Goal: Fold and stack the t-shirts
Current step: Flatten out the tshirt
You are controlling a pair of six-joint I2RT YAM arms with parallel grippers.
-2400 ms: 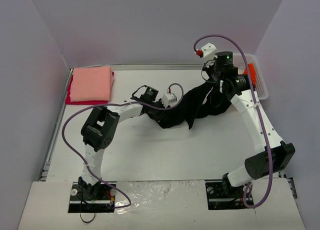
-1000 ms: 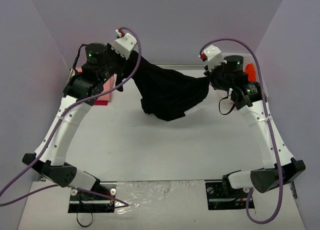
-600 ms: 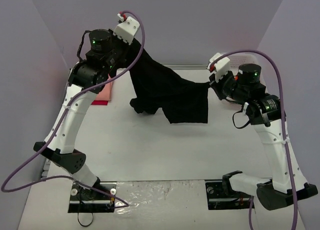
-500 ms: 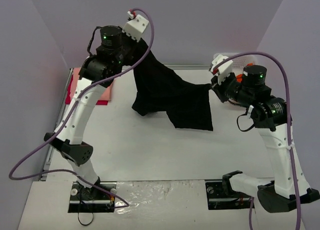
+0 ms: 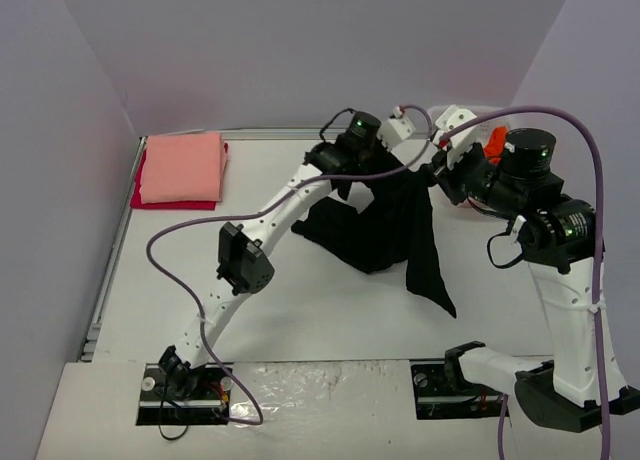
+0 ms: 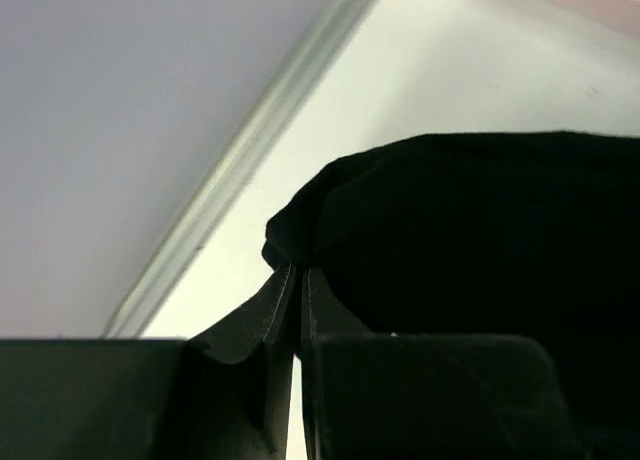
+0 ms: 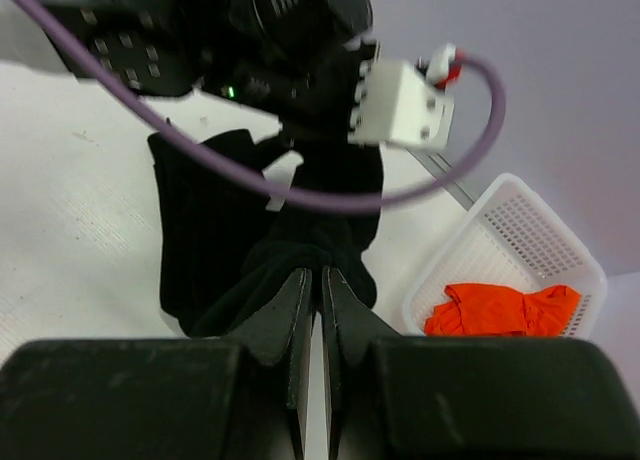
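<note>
The left gripper (image 5: 398,160) is now swung across beside the right gripper (image 5: 438,175), both clamped tight on the black t-shirt (image 5: 385,230); a fold is judged begun.

Both arms had white link shells and black joint housings: left arm (image 5: 285,205), right arm (image 5: 562,300). Green LED (image 5: 357,123) was lit at each wrist. Purple cable (image 7: 340,205) ran externally into a white connector block (image 7: 400,105). Left gripper (image 6: 299,280) and right gripper (image 7: 312,280) had matte black fingers.
</note>
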